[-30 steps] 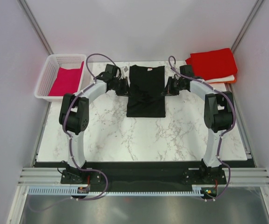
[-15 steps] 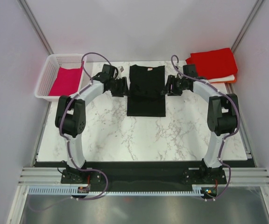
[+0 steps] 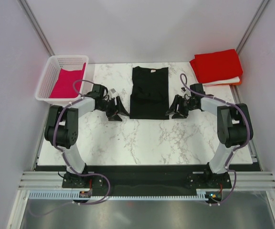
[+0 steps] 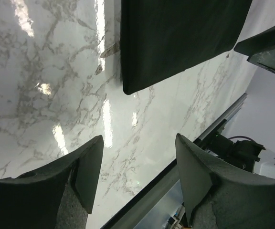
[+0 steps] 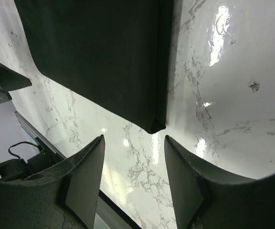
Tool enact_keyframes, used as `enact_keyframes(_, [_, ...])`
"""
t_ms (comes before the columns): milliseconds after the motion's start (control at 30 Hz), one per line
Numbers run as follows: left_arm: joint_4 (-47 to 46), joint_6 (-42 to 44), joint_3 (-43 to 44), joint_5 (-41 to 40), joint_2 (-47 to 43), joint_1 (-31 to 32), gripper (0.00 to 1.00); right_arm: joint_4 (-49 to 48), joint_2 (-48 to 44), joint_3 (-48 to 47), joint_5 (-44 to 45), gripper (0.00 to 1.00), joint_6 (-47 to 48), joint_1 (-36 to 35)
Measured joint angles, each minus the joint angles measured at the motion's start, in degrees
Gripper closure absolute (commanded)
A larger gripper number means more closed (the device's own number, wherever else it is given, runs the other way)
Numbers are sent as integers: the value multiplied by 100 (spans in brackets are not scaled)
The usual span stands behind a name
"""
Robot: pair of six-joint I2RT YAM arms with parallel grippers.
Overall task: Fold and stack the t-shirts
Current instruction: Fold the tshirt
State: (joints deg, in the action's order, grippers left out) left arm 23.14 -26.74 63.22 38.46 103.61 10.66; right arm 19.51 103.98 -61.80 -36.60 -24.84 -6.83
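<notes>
A black t-shirt (image 3: 149,93) lies flat at the table's far middle, its sleeves folded in so it forms a long narrow strip with the neck away from me. My left gripper (image 3: 121,113) is open beside its near left corner, apart from the cloth. My right gripper (image 3: 170,112) is open beside its near right corner. In the left wrist view the shirt's corner (image 4: 175,43) lies ahead of the open left gripper (image 4: 140,164). In the right wrist view the shirt (image 5: 99,57) ends just ahead of the open right gripper (image 5: 133,164). Neither gripper holds anything.
A stack of folded t-shirts with a red one (image 3: 217,66) on top sits at the far right corner, white and orange edges (image 3: 229,81) showing beneath. A white lattice basket (image 3: 43,81) at the far left holds a magenta t-shirt (image 3: 67,82).
Both grippers have opened and let go of the black t-shirt near its sleeves. They have drawn back toward me along its sides to its near corners.
</notes>
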Motion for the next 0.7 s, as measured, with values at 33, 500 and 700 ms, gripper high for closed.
enact_keyframes(33, [-39,-74,-28,107,55,9,30,-39,37,24,-13,40,-55,4])
enact_keyframes(500, [-431,-365,256,415,748,92,37,-378,247,232,-94,41,-348,22])
enact_keyframes(700, [-452,-369,337,415,872,177,41,-442,271,295,-133,41,-398,22])
